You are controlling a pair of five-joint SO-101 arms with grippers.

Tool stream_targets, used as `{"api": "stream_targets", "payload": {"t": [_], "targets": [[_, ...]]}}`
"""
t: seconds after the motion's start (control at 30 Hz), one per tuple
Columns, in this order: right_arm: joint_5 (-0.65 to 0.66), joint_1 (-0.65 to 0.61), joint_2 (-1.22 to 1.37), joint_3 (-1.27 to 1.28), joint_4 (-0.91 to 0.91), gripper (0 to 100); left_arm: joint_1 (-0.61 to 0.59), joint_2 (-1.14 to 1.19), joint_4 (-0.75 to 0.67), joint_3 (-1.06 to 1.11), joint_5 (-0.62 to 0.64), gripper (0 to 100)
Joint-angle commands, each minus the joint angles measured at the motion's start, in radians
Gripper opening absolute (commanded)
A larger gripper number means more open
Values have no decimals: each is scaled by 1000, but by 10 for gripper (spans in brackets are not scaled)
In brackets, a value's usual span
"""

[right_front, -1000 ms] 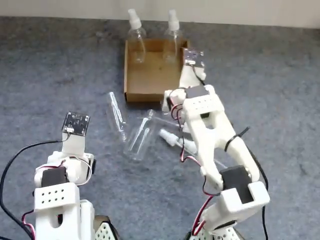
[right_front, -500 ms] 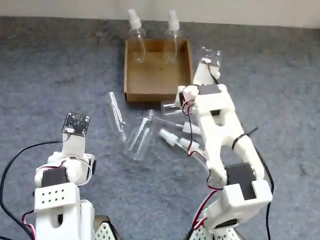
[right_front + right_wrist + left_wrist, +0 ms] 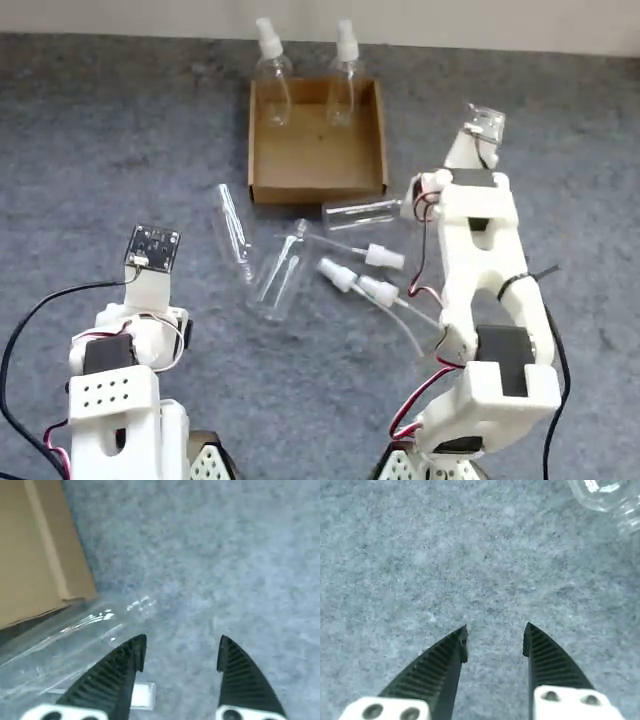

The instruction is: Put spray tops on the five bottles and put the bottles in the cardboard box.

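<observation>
— where's the shallow brown cardboard box (image 3: 310,155)?
— on the grey carpet (image 3: 100,120), farther out than both arms. a clear plastic bottle with a white spray top (image 3: 272,80) stands at the box's far wall, and a second capped bottle (image 3: 343,78) stands beside it along the same wall.
— and the rest?
— all on the box's near side. an uncapped clear bottle (image 3: 362,213) lies just off the box's near corner, on the right arm's side. another bare clear bottle (image 3: 232,230) lies near the other near corner, and a third loose bottle (image 3: 278,280) lies farther from the box. white spray tops with thin tubes (image 3: 385,257) lie near that one, apart from the box.
— the pincers?
— the right gripper (image 3: 182,645) is partly open with nothing in it, tips low by the end of the bottle at the box's corner. the left gripper (image 3: 495,637) is likewise parted and empty over bare carpet, well away from the box.
</observation>
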Motion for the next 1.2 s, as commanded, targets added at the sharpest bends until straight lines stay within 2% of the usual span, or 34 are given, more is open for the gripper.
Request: {"api": "stream_targets", "payload": {"t": [0.0,0.13,0.3,0.47,0.87,1.17], "targets": [[-9,15,-16,-7,12,197,-15,-16,-17,-7,-5,173],[-66,-39,-19,-21,47,197,-15,-16,-17,-7,-5,173],[-114,-219,-54,-162,62,197,-15,-16,-17,-7,-5,173],[-109,-343,-54,-165,58,197,-15,-16,-17,-7,-5,173],[-107,-346,117,-173,54,197,-15,-16,-17,-7,-5,173],[-114,-266,163,-179,54,198,-15,-16,-18,-7,-5,173]]}}
